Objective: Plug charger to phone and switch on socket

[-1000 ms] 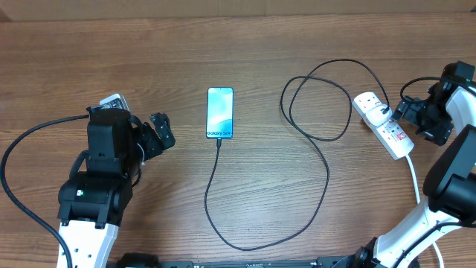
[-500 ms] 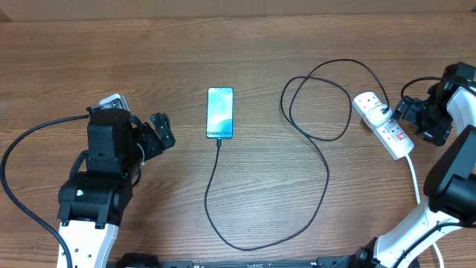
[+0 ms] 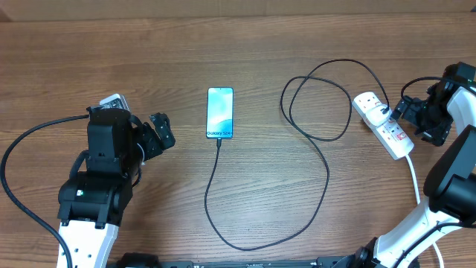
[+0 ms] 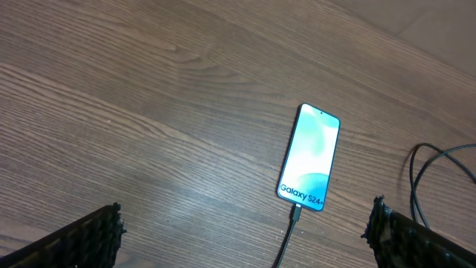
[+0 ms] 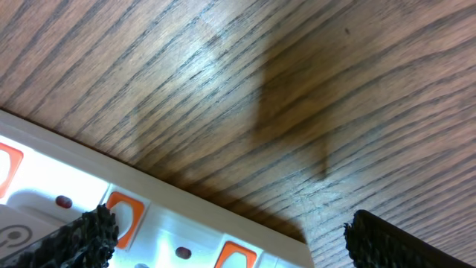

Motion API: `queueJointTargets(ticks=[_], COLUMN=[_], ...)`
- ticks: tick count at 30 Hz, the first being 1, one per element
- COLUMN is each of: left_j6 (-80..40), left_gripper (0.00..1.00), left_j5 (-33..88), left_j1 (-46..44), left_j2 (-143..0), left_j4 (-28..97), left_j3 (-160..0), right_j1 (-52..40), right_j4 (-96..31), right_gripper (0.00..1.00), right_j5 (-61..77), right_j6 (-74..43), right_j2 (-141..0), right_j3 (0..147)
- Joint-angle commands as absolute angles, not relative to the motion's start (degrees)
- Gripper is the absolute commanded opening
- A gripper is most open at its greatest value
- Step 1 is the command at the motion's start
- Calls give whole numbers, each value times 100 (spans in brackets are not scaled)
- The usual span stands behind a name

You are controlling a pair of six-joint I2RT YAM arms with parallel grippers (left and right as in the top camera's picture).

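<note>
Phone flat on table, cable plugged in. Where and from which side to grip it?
Top-down across the two long edges of the phone, mid-body. It lies flat, so only its narrow width offers opposing faces. Stay off the Galaxy-labelled end where the charger plugs in.

Your left tool (image 3: 163, 131) points inward from the left arm, tilted down, its fingers (image 4: 82, 240) spread wide apart. Your right tool (image 3: 409, 119) reaches in from the far right, fingers (image 5: 398, 242) likewise parted, gripping nothing.
</note>
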State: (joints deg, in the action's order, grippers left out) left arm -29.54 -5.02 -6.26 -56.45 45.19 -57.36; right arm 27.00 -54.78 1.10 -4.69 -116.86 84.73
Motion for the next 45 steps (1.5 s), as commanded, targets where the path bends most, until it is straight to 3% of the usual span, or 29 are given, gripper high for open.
queueJointTargets(ticks=[1,45], left_j6=[-2829,-2829], left_gripper=[99,100], left_j5=[-596,-598], left_j1=[-617,-617], left_j2=[-5658,-5658], left_j4=[4517,4501], left_j3=[-5725,-5725], right_j1=[2674,2670], right_j4=[-5583,-6215], right_gripper=[100,100], right_j5=[261,399], right_j6=[-399,-816], right_j2=[-11703,-11675], right_j3=[8458,8753])
